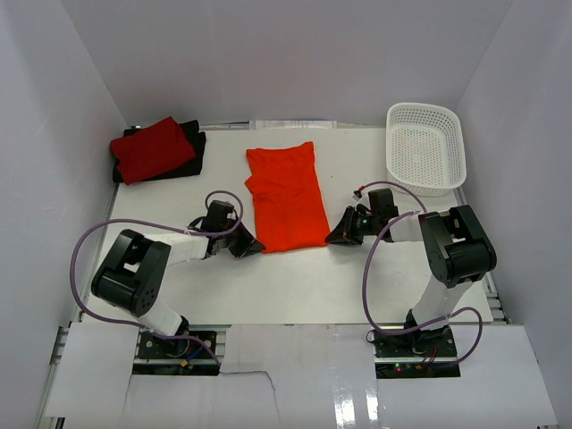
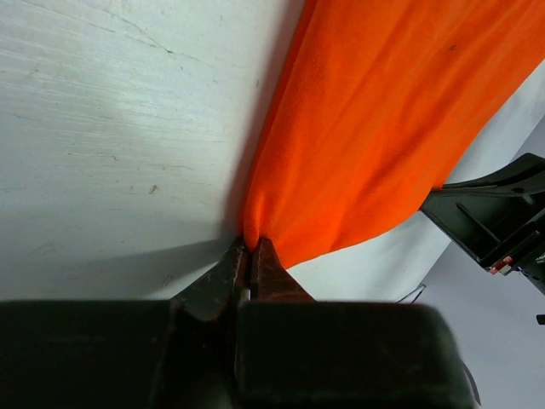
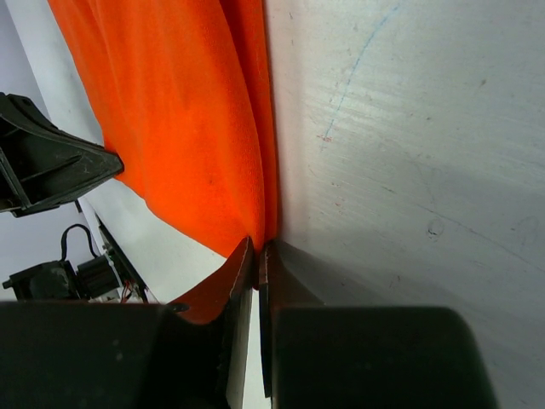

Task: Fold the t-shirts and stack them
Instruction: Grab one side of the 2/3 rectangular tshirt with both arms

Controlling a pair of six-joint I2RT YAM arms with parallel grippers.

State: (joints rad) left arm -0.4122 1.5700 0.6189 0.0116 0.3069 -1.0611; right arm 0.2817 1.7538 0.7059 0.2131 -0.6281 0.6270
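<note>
Bench (image 1: 295,286) carries everything. Orange t-shirt (image 1: 286,197) lies mid-bench as a long folded strip running far to near, between your two arms. Basket (image 1: 424,106) sits at the far right, well apart from it. Crimson t-shirt (image 1: 152,150) lies folded on top of the black t-shirt (image 1: 195,147) at the far left, which looks like your stack.

Left pincer (image 1: 253,246) is clamped on the strip's near-left corner, and its wrist view shows the jaws pinched together on the hem. Right pincer (image 1: 332,238) is clamped on the near-right corner in the same way.

Handling, my read:
- Cloth is light and limp with no stiffness, so it will sag between your two grips.
- The strip is layered. A shallow pinch may catch only the top ply and let the fold slide open.
- The corners are the right hold. Keep them level and slightly taut across the hem.
- Cloth probably drags on the bench surface, so lift it rather than slide it.
- It isn't fragile, so a firm clamp is fine.
</note>
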